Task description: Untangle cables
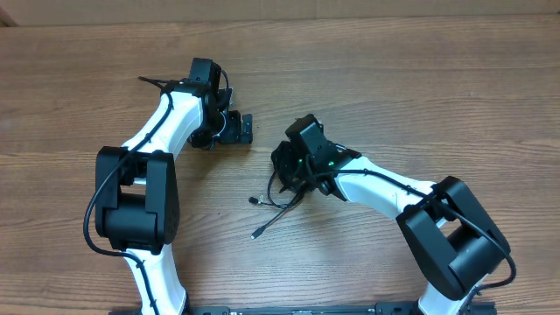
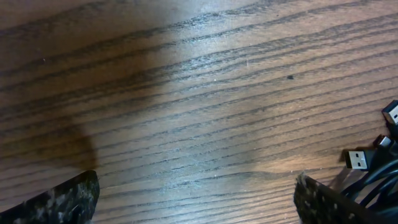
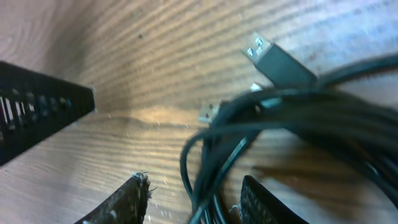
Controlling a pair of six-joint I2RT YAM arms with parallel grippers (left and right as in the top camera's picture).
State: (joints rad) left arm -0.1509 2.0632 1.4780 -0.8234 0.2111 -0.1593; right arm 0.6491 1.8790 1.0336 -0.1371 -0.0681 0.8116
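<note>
Cables (image 3: 292, 102) on table (image 1: 394, 79), seemingly under right end effector (image 3: 194, 185)

Overhead straight down over table (image 1: 394, 70); wrist views close, low, cables (image 3: 280, 118) in both.

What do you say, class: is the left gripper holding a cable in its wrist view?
No: the left gripper stands wide open over the bare table, the cables lying off to one side.

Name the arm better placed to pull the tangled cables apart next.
Right: the right gripper straddles the cables, strands between its jaws. The left gripper hangs open over bare tabletop.
</note>
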